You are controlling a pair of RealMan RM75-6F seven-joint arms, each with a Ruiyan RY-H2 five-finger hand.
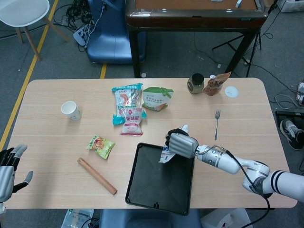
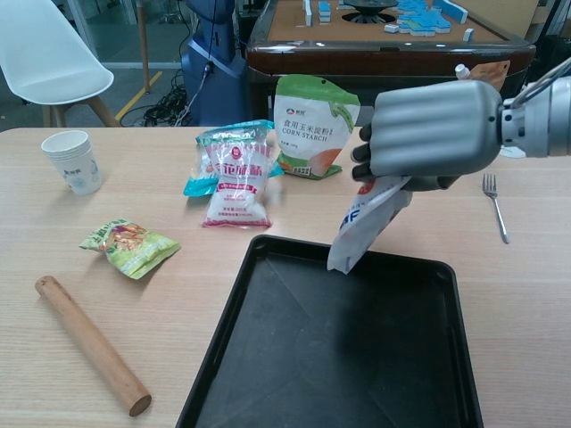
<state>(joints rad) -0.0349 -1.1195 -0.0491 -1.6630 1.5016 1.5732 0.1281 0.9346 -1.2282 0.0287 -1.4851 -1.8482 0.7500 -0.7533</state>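
The right hand (image 2: pixel 434 132) gripped a crinkled white plastic pouch (image 2: pixel 361 226), hanging over the matte black rectangular tray (image 2: pixel 268 357); the left hand (image 1: pixel 8 167) lay spread.

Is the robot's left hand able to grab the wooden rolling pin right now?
Probably yes. The left hand is open at the table's left edge, and nothing lies between it and the rolling pin, though it would need reaching across.

tray (image 2: pixel 268 357): matt black plastic | pouch (image 2: pixel 361 232): glossy film (creased) | table (image 2: pixel 53 357): smooth wood

Rolling pin (image 1: pixel 97 175), paper cup (image 1: pixel 70 109), fork (image 1: pixel 216 123) on table (image 1: pixel 47 137).
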